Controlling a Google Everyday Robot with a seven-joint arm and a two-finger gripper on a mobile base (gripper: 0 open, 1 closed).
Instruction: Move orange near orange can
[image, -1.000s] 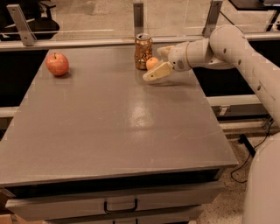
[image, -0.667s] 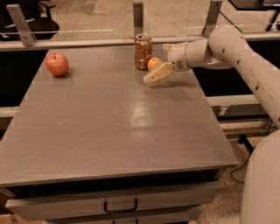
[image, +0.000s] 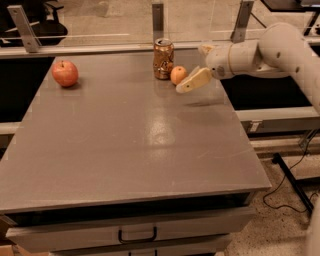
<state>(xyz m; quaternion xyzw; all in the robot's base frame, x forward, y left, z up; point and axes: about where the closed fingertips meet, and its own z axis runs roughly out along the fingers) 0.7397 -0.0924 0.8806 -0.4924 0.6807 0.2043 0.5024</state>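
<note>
No text, brand, number or sign can be read anywhere in the view. The upright copper-orange metal drink can (image: 163, 59) at the far edge of the flat grey table (image: 125, 145) bears pale swirl markings, but they do not resolve into letters. The white two-finger gripper (image: 198, 66) hovers just to the right of the small round orange fruit (image: 178, 75), which sits just beside the can. Its fingers are spread apart, and its casing shows no legible marking.
</note>
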